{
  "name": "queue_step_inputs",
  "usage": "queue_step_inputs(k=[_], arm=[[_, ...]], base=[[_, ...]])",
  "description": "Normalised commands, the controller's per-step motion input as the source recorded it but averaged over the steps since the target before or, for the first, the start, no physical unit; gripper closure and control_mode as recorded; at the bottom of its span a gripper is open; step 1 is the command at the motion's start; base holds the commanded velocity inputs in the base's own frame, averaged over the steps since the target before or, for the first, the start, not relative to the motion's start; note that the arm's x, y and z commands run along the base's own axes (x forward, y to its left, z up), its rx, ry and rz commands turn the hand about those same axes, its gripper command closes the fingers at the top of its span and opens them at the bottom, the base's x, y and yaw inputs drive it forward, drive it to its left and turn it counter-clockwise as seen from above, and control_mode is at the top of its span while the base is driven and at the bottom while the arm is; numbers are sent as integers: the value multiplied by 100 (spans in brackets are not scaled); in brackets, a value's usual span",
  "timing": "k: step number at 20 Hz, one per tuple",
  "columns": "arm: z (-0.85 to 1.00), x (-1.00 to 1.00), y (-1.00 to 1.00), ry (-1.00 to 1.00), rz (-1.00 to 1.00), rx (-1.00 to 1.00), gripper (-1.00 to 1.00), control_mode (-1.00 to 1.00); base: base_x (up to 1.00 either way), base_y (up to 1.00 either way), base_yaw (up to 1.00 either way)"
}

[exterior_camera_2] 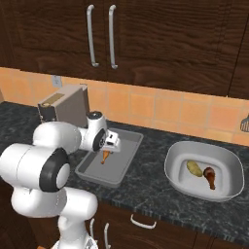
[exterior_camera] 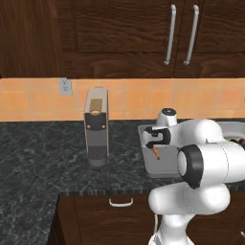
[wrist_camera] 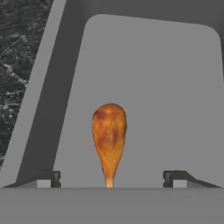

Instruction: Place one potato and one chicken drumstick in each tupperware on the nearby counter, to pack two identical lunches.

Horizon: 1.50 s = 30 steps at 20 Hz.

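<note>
Over the grey tray [wrist_camera: 144,65], drumstick [wrist_camera: 109,138] between wide-spread end effector [wrist_camera: 109,178] fingertips.

Both base views share grey tray [exterior_camera: 165,168]; hand view close above it

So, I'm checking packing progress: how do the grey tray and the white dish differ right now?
The grey tray is rectangular with straight walls; the white dish is a rounded oval. The tray holds one chicken drumstick, lying under the open gripper; the dish holds a drumstick and a potato side by side. Both are shallow and sit on the dark counter.
</note>
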Motion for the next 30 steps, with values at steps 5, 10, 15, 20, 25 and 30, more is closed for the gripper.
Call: queue_step_inputs(k=[5,10,15,20,25,30], arm=[[96,-99,0,-13,0,0,-100,-100],[63,-100,1,-12,0,0,-100,-100],[25,-100,6,-17,0,0,-100,-100],[61,-99,20,-18,0,-1,-100,-100],[17,-96,36,-5,0,-10,-100,-100],[0,0,0,0,0,0,-100,100]], base=[[0,0,0],[0,0,0],[0,0,0],[0,0,0],[0,0,0],[-99,-17,-4]])
